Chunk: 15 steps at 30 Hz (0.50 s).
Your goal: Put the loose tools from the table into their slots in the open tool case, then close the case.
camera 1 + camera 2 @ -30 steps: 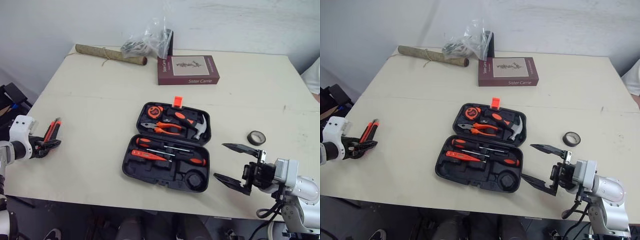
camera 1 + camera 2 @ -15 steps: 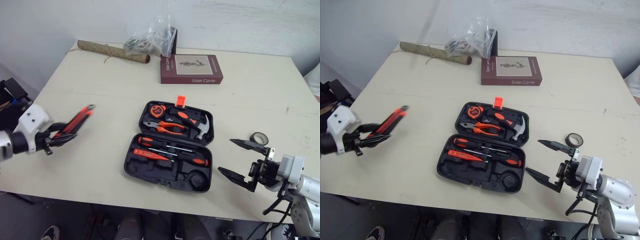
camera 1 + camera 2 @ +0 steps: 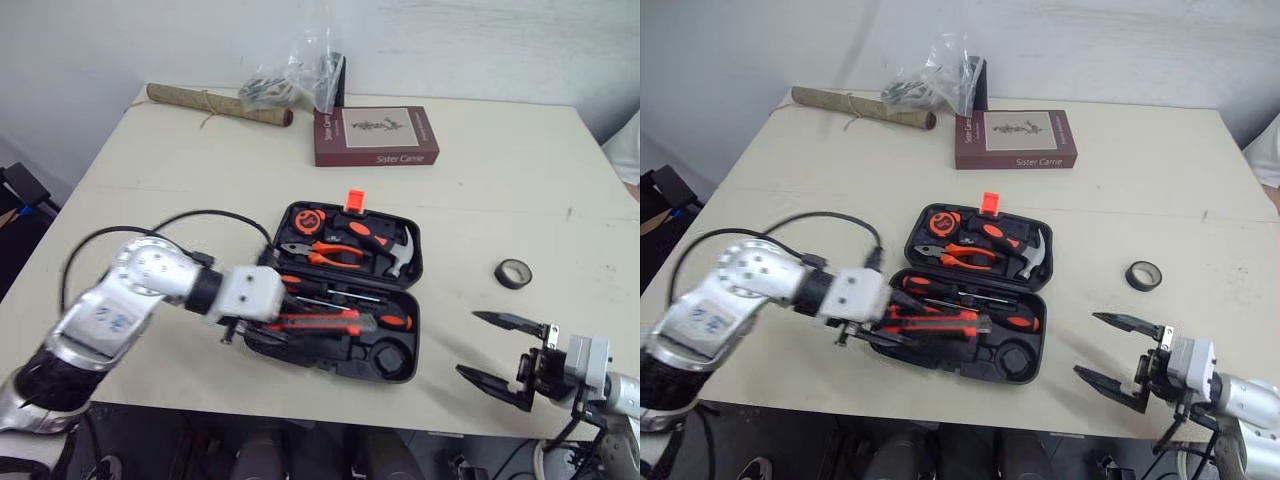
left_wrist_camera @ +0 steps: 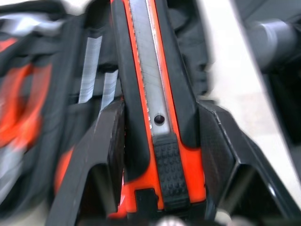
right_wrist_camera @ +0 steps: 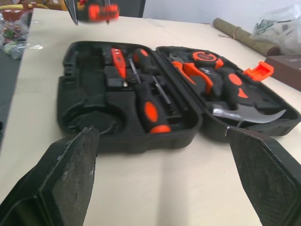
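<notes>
Table [image 3: 150, 180]: holds the open case in the middle and one loose tool off to the robot's right.
Tool case [image 3: 330, 358]: lies open and flat. Hammer [image 3: 400, 256], pliers [image 3: 325, 255] and tape measure [image 3: 310, 221] sit in the far half, screwdrivers [image 3: 385, 320] in the near half. Most slots look filled; closing is not yet done.
Left claw [image 3: 265, 322]: clamped on the utility knife, held low over the near half of the case.
Right claw [image 3: 470, 344]: fingers wide apart, holding nothing, hovering near the table's front edge to the right of the case.
Utility knife [image 4: 150, 94]: gripped by its orange and black body, pointing across the near tray; not seated, and whether it touches the tray cannot be told.
Tape roll [image 3: 512, 272]: on the bare table, well apart from the case, probably meant for the round recess [image 3: 390, 358].
</notes>
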{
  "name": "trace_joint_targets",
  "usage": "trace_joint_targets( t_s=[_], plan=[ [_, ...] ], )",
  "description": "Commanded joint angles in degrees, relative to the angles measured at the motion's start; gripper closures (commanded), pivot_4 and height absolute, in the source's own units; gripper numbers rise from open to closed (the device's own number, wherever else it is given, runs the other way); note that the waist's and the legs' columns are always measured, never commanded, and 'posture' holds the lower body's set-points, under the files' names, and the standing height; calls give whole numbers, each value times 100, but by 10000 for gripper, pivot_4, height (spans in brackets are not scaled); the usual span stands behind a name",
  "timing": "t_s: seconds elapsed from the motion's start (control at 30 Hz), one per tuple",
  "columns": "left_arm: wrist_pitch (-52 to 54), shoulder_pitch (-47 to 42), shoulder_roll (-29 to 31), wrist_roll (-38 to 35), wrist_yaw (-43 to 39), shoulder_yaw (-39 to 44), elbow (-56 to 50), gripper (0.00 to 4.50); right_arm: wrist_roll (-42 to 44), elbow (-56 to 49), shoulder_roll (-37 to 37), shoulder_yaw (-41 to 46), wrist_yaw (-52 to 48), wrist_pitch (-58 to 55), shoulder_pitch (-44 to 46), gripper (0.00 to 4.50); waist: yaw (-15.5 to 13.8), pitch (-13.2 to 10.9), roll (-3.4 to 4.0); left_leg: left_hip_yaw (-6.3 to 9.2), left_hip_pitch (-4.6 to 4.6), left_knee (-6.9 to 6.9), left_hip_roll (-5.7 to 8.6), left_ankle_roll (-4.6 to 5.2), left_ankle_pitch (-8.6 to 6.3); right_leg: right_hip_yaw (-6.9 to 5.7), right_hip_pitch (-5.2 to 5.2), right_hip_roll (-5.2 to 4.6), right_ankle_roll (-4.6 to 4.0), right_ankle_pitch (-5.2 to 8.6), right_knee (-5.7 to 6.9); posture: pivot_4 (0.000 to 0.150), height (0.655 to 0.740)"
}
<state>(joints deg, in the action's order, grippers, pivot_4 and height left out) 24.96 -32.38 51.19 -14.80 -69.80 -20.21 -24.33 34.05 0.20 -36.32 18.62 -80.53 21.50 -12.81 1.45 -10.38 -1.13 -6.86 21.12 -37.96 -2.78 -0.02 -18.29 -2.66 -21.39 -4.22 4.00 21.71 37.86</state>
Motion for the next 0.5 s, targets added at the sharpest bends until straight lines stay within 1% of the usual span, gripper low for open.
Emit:
trace_joint_targets(
  t_s=[0.03,0.2,0.3,0.5],
  plan=[
    [57,-360,-95,442,-135,-388,-92,29543,179,-153,-35,285,-46,187,-141,0,5,0,0,-1,-1,-1,1,0,0,2,0,0,1,-1,1,1500,7400],
    [-68,-523,-99,861,-389,-750,127,29543,299,-683,-2,297,74,110,-470,0,-5,0,1,0,-1,-4,-2,0,0,2,1,0,2,0,2,1500,7400],
    [-156,-626,-105,1129,-528,-894,274,29543,363,-977,110,321,391,-12,-522,0,-3,0,1,2,-1,-8,-2,0,0,2,2,-1,2,0,2,1500,7400],
    [-48,-852,-282,1567,-584,-1098,510,29543,285,-1188,108,270,600,-141,-575,0,-34,0,1,3,0,-12,0,2,0,2,4,-4,2,0,4,1500,7400]
  ],
)
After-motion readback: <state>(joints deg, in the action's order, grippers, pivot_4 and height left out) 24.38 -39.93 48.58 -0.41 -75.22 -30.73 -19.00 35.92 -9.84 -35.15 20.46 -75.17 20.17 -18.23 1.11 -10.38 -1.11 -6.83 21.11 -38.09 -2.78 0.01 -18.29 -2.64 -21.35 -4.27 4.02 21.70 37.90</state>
